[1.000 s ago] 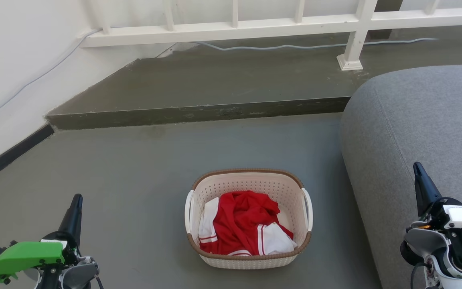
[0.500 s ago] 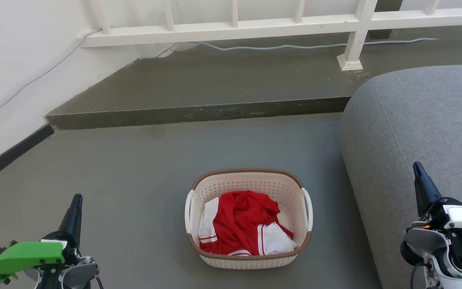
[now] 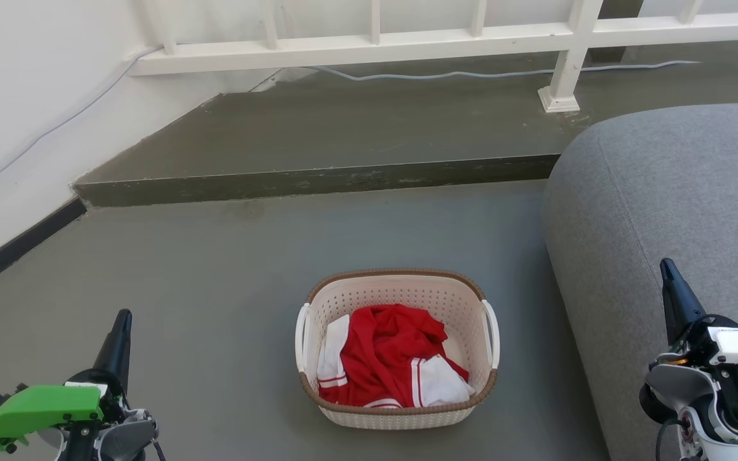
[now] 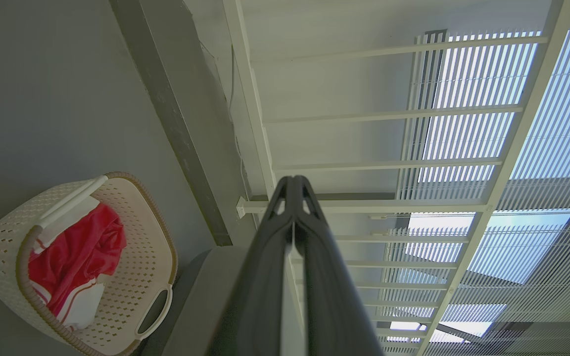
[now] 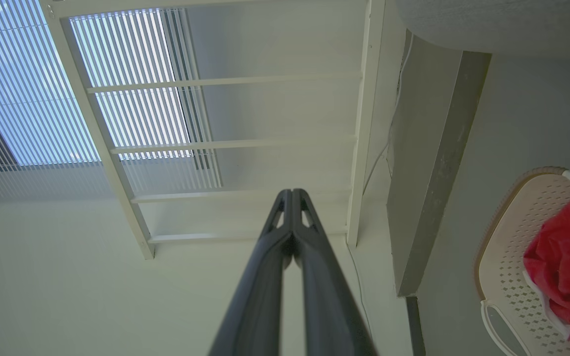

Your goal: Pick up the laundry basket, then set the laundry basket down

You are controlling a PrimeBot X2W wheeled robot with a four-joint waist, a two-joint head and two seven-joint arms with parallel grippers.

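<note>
L gripper (image 3: 123, 317): fingers pressed together, tips touching, nothing betw them. R gripper (image 3: 665, 266): same, fingers closed on nothing, clear in both wrist views. Both point up the head view, well apart from the laundry basket (image 3: 401, 296). It sits upright on the grey floor (image 3: 215, 288) betw them, near the grey sofa (image 3: 664, 192). Opening faces up, white handles (image 3: 300, 336) at L & R sides, long axis appears to run L–R. Inside lies a red & white garment (image 3: 382, 352).
</note>
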